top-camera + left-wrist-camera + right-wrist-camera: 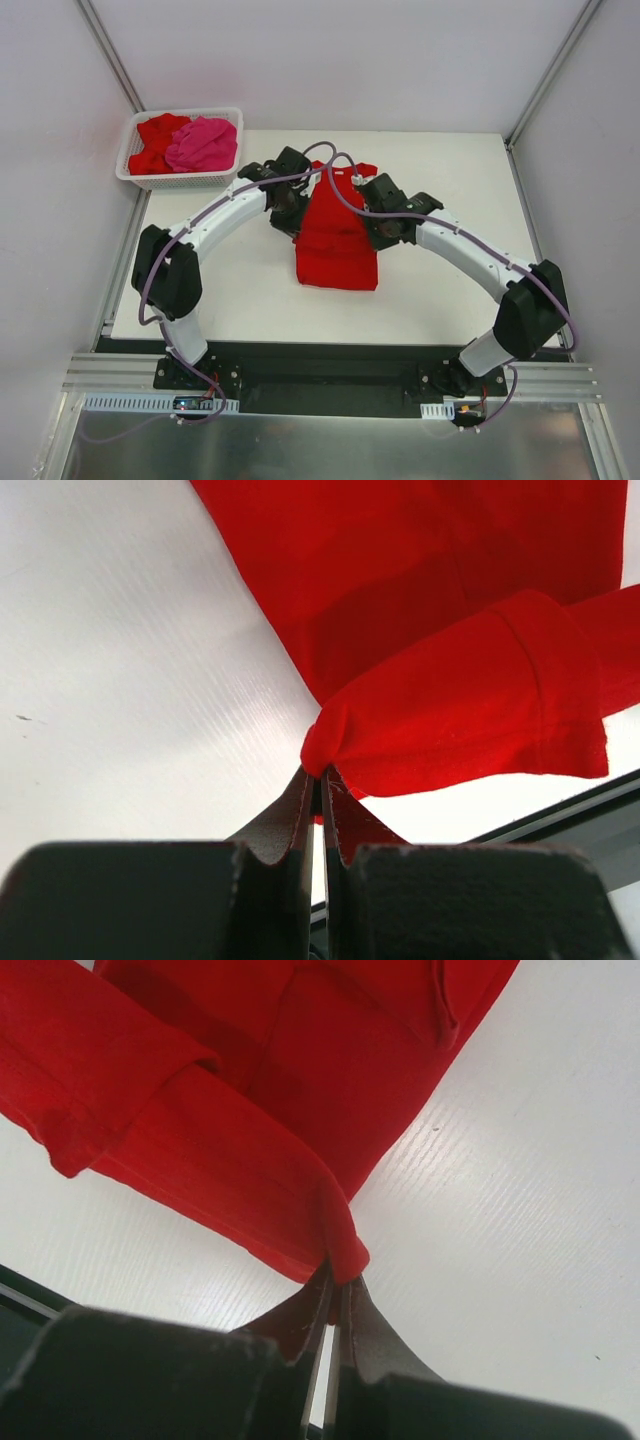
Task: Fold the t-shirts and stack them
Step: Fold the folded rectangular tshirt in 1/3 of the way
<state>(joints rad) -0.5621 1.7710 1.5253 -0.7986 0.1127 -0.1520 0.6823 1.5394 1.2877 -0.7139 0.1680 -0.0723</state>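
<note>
Clamps a bunched edge of the red t-shirt (pixel 335 235) in the left gripper (pixel 320 776) with jaws pressed together; pinches its opposite edge likewise in the right gripper (pixel 338 1278), over the middle of the white table (pixel 245 290).

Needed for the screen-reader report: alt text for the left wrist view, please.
The left gripper, dark jaws shut, pinches a bunched fold of a bright red soft cloth t-shirt, seen from close behind. The rest of the shirt fills the upper right, with a white table on the left.
</note>
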